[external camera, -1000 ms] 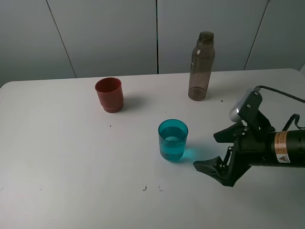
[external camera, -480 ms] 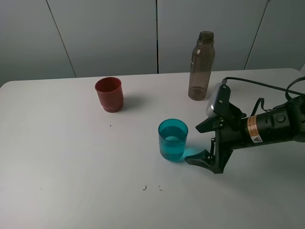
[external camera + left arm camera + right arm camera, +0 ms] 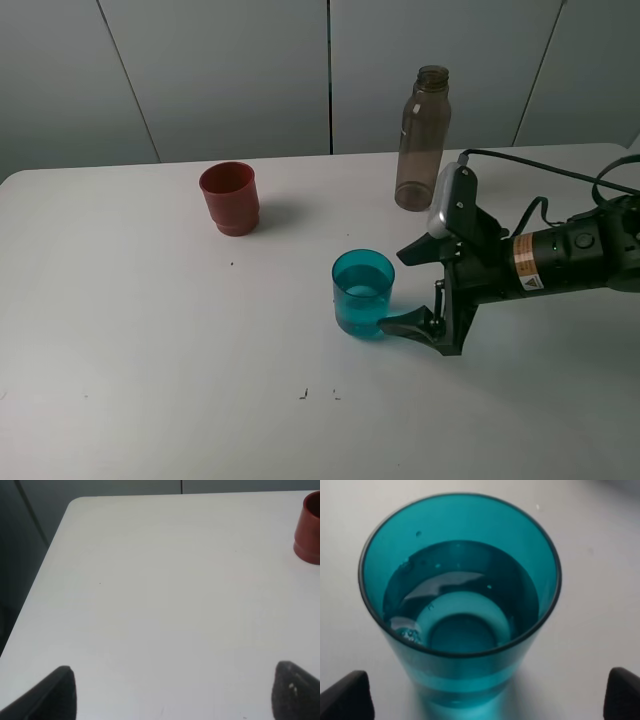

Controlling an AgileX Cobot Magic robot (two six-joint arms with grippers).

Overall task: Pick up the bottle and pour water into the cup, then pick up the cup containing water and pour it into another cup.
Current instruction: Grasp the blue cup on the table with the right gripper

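A white bench [image 3: 175, 605] fills most of the view, and its rounded corner shows against dark grey wall panels [image 3: 22, 550]. A red-brown cup [image 3: 309, 532] stands upright on the bench, partly cut off by the frame's edge. The left gripper [image 3: 177, 695] shows two dark fingertips [image 3: 57, 696] set wide apart, with bare bench between them, well apart from the cup.

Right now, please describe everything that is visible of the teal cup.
The teal cup is a translucent blue-green tumbler, plastic by its look, with smooth, slightly tapered sides. It stands upright on the white table, near the middle, partly filled with clear water. The right gripper is open, one finger on each side of the cup; the wrist view shows gaps, so only the table seems to touch it.
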